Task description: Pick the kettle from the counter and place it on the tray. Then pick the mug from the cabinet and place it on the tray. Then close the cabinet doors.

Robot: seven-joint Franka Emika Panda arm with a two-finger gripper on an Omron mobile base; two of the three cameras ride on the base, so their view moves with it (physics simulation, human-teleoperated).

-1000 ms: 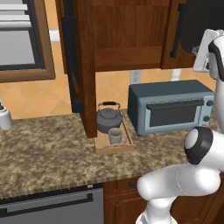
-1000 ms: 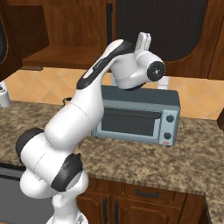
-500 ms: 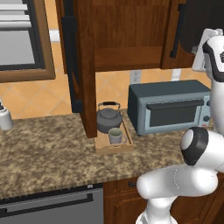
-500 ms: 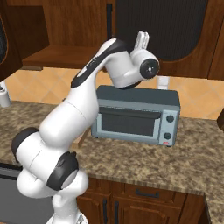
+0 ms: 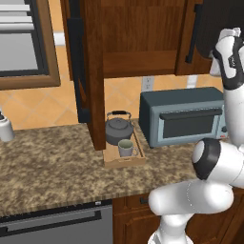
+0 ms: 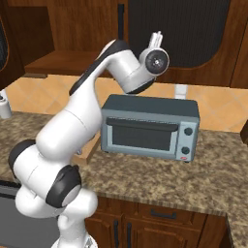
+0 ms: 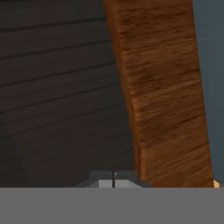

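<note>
Gripper (image 6: 156,38) closed and empty, raised higher against the right cabinet door's dark panel (image 6: 179,29) than a second ago, so closing is underway; kettle (image 5: 118,129) and mug (image 5: 126,147) already sit on tray (image 5: 125,161), left door (image 5: 86,71) still open.

Base views behind arm at 7 and 5 o'clock, sharing toaster oven (image 5: 183,116) (image 6: 149,127); hand view pressed near cabinet door (image 7: 162,87).

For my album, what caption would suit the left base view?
Kettle and mug sit together on the tray beside the toaster oven, under the open cabinet.
</note>
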